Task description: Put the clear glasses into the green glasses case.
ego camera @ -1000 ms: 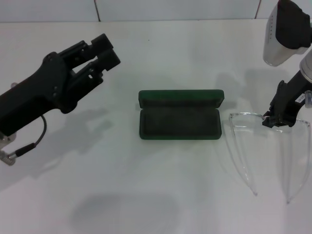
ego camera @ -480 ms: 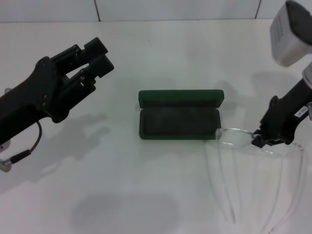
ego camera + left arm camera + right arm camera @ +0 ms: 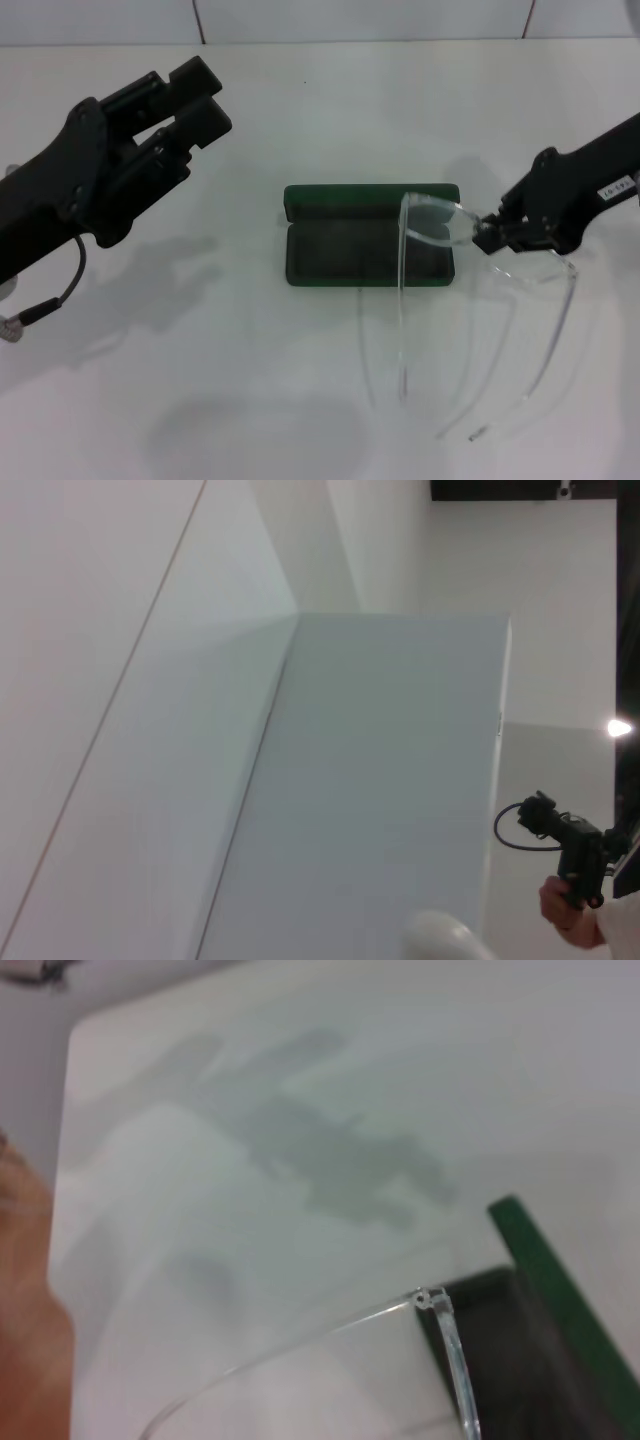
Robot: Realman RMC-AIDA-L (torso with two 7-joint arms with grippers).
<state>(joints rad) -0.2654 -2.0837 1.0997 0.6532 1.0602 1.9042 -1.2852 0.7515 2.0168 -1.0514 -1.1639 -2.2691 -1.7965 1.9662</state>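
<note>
The right hand (image 3: pixel 487 233) is clamped on the front piece of the clear glasses (image 3: pixel 432 222), gripping them near the lens's middle and holding them off the table (image 3: pixel 320 110). The lens is thin, colourless plastic bent in one wraparound curve; its left part hangs over the right end of the green glasses case (image 3: pixel 370 248), and the two long slim arms trail toward the camera, spread apart above the table. The case is a dark green rounded rectangle, lying open with its lid tipped back and a dull dark lining showing. The table is plain, smooth and white.

The left hand (image 3: pixel 200 100), black and blocky, hangs above the table well to the left of the case, its fingers slightly parted with nothing between them.

The right wrist view shows the hinge where one clear arm meets the lens, over the case's green rim (image 3: pixel 560 1290); the left wrist view shows pale walls and a person's hand holding a black device.
</note>
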